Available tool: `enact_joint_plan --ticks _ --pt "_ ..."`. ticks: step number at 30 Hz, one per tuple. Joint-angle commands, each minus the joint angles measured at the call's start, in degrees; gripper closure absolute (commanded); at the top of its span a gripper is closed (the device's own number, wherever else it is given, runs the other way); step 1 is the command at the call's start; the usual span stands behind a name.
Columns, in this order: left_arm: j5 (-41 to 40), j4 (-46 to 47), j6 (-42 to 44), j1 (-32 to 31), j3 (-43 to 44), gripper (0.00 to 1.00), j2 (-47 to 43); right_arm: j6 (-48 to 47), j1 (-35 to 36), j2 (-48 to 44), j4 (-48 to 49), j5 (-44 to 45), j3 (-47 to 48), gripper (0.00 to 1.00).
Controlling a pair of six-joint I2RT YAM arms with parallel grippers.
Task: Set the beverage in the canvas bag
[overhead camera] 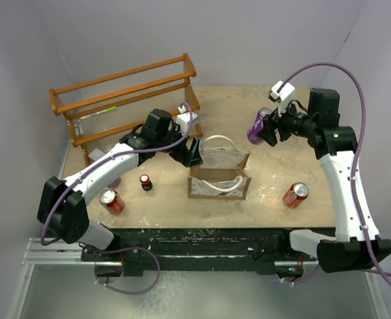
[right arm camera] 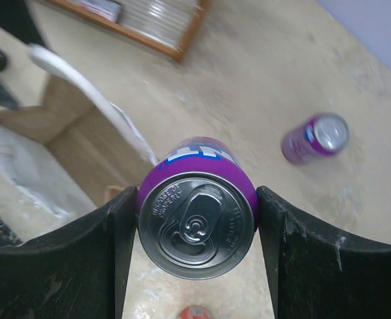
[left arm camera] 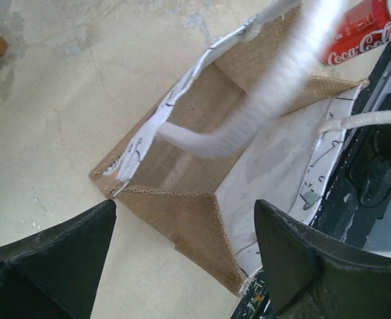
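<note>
The canvas bag (overhead camera: 219, 176) stands open at the table's middle, tan with pale lining and white rope handles (overhead camera: 220, 141). My right gripper (overhead camera: 262, 126) is shut on a purple can (overhead camera: 254, 131) and holds it off the table, to the right of and beyond the bag. In the right wrist view the can (right arm camera: 197, 219) fills the gap between both fingers, top toward the camera, with the bag (right arm camera: 62, 133) to the left of it. My left gripper (overhead camera: 192, 154) is open at the bag's far left corner. In the left wrist view (left arm camera: 185, 259) the bag's side wall (left arm camera: 195, 219) lies between its fingers.
A wooden rack (overhead camera: 126, 100) stands at the back left. Red cans lie at the front left (overhead camera: 112, 201) and the front right (overhead camera: 295, 194), the latter also in the left wrist view (left arm camera: 365, 30). A small dark bottle (overhead camera: 145, 183) stands left of the bag. A second purple can (right arm camera: 315, 136) lies on the table.
</note>
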Motion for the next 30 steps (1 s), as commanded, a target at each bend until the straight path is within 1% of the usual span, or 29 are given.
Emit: enact_joint_plan --ticks 1,5,7,11,14,19,22,27,30 --pt "-2.4 3.4 -3.2 0.0 -0.6 0.17 0.7 -1.9 5.2 -2.1 0.4 -11.7 5.9 1.0" --pt "-2.0 5.1 -3.2 -0.1 -2.9 0.23 -0.6 -3.0 12.4 -1.9 1.7 -11.9 5.7 1.0" --pt "-0.1 5.9 -3.0 0.0 -4.3 0.23 -1.7 -3.7 14.3 -1.5 2.4 -12.6 4.6 1.0" --pt "3.2 8.1 -2.5 0.2 -8.4 0.15 -4.5 -5.3 16.9 -0.6 3.9 -15.3 1.8 1.0" --pt "4.2 9.2 -1.9 0.6 -10.1 0.14 -4.8 -6.2 19.0 0.0 5.4 -15.6 -0.4 1.0" --pt "3.6 10.8 -1.5 1.2 -10.2 0.23 -4.0 -7.5 22.0 1.4 8.2 -13.2 -4.1 1.0" --pt "3.0 11.1 -1.5 2.9 -11.2 0.28 -4.6 -8.0 23.1 2.3 10.9 -11.0 -6.1 1.0" --pt "4.6 14.5 -0.7 5.7 -15.4 0.43 -7.8 -6.9 25.2 3.4 19.0 -6.9 -10.2 1.0" --pt "5.9 14.6 1.5 6.1 -16.1 0.48 -8.7 -6.8 27.0 5.1 21.0 -4.8 -10.9 1.0"
